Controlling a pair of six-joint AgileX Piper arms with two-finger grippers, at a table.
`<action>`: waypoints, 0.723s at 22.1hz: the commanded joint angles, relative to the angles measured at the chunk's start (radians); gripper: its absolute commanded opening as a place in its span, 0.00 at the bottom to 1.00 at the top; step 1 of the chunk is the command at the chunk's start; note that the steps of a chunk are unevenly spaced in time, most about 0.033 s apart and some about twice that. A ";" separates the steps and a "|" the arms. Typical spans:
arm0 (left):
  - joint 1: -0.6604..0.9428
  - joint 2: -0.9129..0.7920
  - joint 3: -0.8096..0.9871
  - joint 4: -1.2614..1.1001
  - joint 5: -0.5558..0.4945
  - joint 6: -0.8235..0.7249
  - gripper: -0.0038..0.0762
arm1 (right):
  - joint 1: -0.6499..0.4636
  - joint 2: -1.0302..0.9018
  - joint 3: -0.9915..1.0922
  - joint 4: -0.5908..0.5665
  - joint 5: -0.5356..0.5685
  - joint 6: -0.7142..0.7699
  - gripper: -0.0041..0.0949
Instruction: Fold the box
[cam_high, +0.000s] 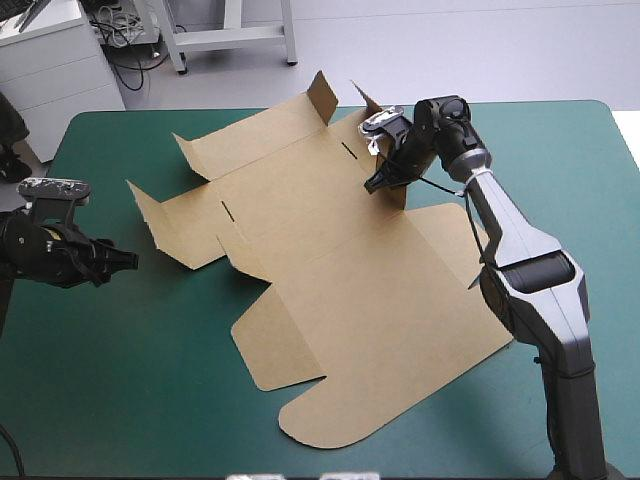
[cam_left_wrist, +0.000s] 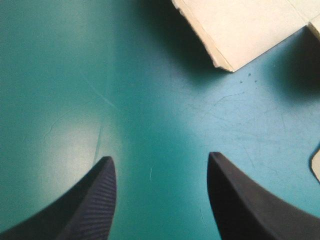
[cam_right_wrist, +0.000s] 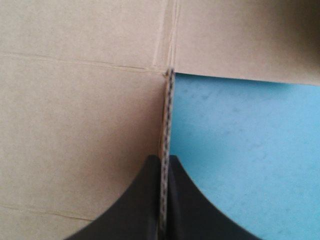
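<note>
Hard to see: from above, the tips of the right gripper (cam_high: 380, 178) are lost against its own wrist and the brown board behind it. The left arm is cut off at the table's left side.
Cut off: the left wrist view catches only one corner of the box (cam_left_wrist: 235, 35), plus a sliver of board at the side, too little to say which flap it is.
Box: a cut brown sheet lying mostly flat across the middle of the teal-green cover (cam_high: 130, 400), its rounded lid panel toward the near edge. Several small flaps along its far and left sides stand tilted up.
Right gripper: black fingers pressed together on a raised flap (cam_right_wrist: 169, 110) at the sheet's far right, the board's edge upright between them.
Left gripper (cam_left_wrist: 160, 157): fingers spread wide over bare cover, near the box's left flaps but apart from the board.
</note>
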 joint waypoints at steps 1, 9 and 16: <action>0.001 -0.020 -0.033 0.014 -0.023 0.000 0.53 | -0.003 -0.124 -0.038 0.005 0.002 -0.186 0.02; 0.001 -0.020 -0.033 0.018 0.000 0.000 0.53 | -0.005 -0.135 -0.038 0.031 0.002 -0.662 0.02; 0.001 -0.020 -0.033 0.018 0.000 0.000 0.53 | -0.017 -0.128 -0.021 0.343 0.002 -0.998 0.02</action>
